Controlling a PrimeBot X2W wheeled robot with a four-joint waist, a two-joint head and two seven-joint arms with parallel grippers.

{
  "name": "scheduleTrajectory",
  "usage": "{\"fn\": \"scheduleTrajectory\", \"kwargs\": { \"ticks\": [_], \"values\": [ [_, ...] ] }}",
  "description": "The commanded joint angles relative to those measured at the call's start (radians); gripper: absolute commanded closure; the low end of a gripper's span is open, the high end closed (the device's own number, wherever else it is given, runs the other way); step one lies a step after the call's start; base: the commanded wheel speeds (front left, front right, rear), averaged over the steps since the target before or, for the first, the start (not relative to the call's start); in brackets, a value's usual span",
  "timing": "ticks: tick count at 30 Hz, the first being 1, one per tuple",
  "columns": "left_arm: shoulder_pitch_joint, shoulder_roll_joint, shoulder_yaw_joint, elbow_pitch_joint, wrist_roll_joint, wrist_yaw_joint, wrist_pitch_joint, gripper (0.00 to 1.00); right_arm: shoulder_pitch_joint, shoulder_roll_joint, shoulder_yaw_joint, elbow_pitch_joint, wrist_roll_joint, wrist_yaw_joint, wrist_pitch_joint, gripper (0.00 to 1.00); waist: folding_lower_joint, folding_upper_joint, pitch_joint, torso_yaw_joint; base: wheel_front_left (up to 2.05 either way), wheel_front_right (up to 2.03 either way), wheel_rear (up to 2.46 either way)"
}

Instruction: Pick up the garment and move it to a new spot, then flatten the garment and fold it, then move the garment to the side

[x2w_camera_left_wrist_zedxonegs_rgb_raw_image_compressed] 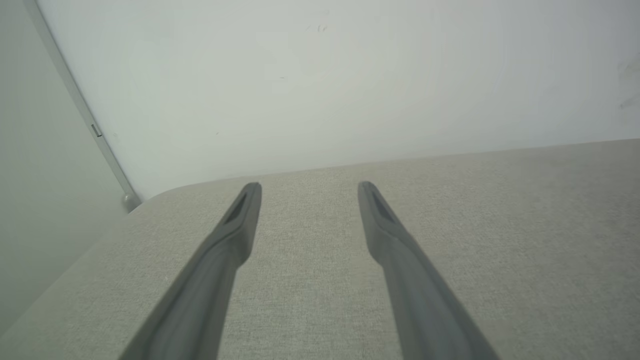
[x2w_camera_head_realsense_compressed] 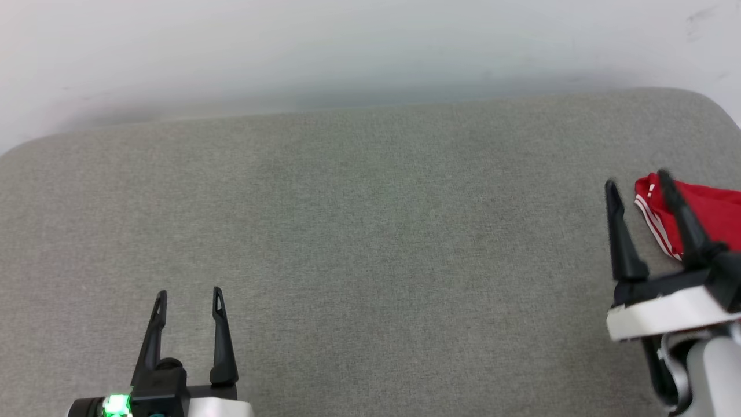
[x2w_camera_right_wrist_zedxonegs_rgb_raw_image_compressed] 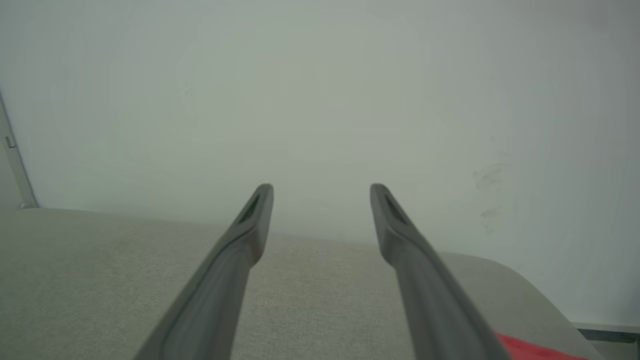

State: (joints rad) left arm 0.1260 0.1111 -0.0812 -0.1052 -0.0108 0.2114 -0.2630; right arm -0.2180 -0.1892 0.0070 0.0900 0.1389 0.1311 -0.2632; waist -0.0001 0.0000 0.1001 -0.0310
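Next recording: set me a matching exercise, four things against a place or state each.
1 left gripper
2 right gripper
3 garment
4 wall

A red, at the head view's right edge
B open, lower left, over the bare grey surface
C pale, beyond the grey surface
D open, one finger crossing the garment

Pairs: 1-B, 2-D, 3-A, 4-C

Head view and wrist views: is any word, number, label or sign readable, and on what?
None can be read. The visible part of the garment is red cloth with white cuff stripes, no print. The grey cushion and the wall bear no text.
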Motion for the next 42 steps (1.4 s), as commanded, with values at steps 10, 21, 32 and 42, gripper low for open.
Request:
{"fn": "scheduleTrajectory", "kwargs": {
  "ticks": [10,21,32,42],
  "values": [
    [0.04,-0.002,-0.022,0.029,-0.005,-0.024,-0.002,0.0,0.223,0.105,-0.059,-0.025,0.0,-0.001,-0.002,0.0,0.0001,0.0,-0.059,0.033,0.0,0.0,0.0],
    [0.08,-0.008,-0.011,0.03,-0.025,-0.062,-0.002,0.0,0.368,0.139,-0.067,-0.1,0.004,-0.001,-0.002,0.0,0.0001,0.0,-0.107,0.051,0.0,0.0,0.0],
    [0.076,-0.016,-0.011,0.057,-0.072,-0.078,0.005,1.0,0.369,0.135,-0.059,-0.07,0.044,0.0,0.007,1.0,0.0001,0.0,-0.111,0.053,0.0,0.0,0.0],
    [0.037,-0.008,0.002,0.092,-0.278,-0.11,0.04,1.0,0.334,0.124,-0.055,-0.042,0.234,0.0,0.043,1.0,0.0001,0.0,-0.11,0.051,0.0,0.0,0.0]
  ]
}}
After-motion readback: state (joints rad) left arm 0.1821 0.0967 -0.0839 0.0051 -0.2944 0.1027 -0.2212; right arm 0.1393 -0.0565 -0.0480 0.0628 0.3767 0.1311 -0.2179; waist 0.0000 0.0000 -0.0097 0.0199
